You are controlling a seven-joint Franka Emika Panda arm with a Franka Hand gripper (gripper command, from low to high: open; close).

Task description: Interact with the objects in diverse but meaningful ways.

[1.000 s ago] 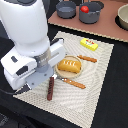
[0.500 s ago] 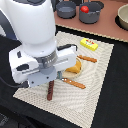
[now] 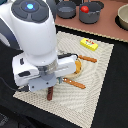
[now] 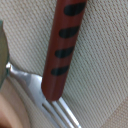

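Observation:
In the exterior view my gripper hangs low over the woven mat; the arm's white body hides one of its fingers. Just below it lies the brown sausage. The wrist view shows that sausage close up, with dark stripes, lying across the silver tines of a fork; a finger shows at the left edge there. The golden bread loaf peeks out behind the arm. Two orange-handled pieces of cutlery flank it. The yellow packet block lies further back on the mat.
Two grey-blue pots stand at the back on the brown counter, the second holding the red tomato. A tan bowl sits at the back on the exterior view's right. Black table surrounds the mat.
The arm has come down and shifted toward the exterior view's right over the mat. It now covers most of the bread loaf and sits close above the sausage.

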